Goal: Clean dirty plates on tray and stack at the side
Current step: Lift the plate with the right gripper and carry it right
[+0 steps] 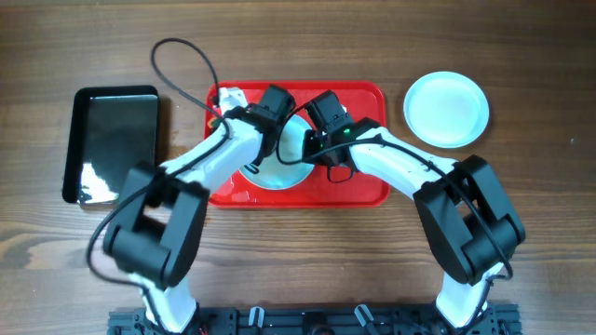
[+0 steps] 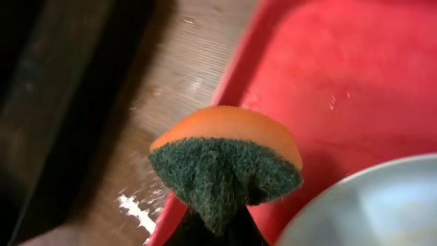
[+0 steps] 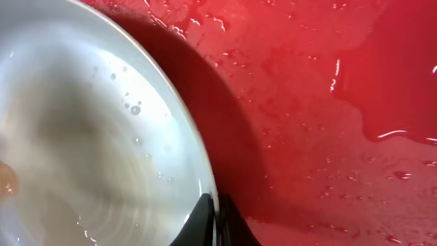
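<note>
A pale mint-white plate [image 1: 291,160] sits tilted on the red tray [image 1: 368,191], mostly hidden under both arms. My right gripper [image 1: 321,147] is shut on the plate's rim [image 3: 205,184], one finger on each side. The plate is wet. My left gripper [image 1: 270,110] is shut on an orange sponge with a green scouring face [image 2: 225,160], held above the tray's edge beside the plate [image 2: 369,205]. A clean plate [image 1: 446,109] lies on the table right of the tray.
A glossy black rectangular tray [image 1: 112,144] lies on the wooden table left of the red tray. A black cable [image 1: 182,65] loops over the table behind the left arm. Water pools on the red tray [image 3: 396,102].
</note>
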Controlling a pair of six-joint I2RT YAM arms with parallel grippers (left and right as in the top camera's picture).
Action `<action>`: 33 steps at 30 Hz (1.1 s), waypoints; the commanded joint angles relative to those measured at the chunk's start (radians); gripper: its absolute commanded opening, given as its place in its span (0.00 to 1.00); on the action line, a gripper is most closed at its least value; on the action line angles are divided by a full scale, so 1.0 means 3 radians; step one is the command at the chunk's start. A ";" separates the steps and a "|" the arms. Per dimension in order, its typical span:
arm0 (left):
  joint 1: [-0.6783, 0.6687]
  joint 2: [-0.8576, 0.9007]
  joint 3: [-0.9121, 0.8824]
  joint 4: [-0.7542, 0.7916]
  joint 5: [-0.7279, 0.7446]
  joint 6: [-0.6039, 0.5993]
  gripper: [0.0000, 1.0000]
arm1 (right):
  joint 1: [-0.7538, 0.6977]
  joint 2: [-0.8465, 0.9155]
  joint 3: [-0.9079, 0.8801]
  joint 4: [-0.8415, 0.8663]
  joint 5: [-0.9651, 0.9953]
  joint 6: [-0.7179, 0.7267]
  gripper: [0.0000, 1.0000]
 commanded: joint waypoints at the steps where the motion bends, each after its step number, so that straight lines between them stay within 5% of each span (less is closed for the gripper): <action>1: 0.0083 -0.0615 0.0020 -0.0183 0.0406 -0.0586 0.04 | -0.0041 -0.0009 -0.0102 -0.0132 0.0444 -0.0013 0.04; 9: 0.0347 -0.0930 0.0005 -0.0618 0.2075 -0.0470 0.04 | -0.0053 -0.1125 -0.0095 -0.0140 0.1357 -0.0577 0.04; 18: 0.0354 -0.0927 -0.0300 -0.0596 0.2098 -0.0437 0.04 | -0.0053 -0.2375 -0.0095 0.0008 0.2445 -0.1853 0.04; 33: 0.0354 -0.0927 -0.0315 -0.0557 0.2098 -0.0437 0.04 | 0.0034 -0.1855 -0.0097 0.0487 0.3797 -0.2930 0.04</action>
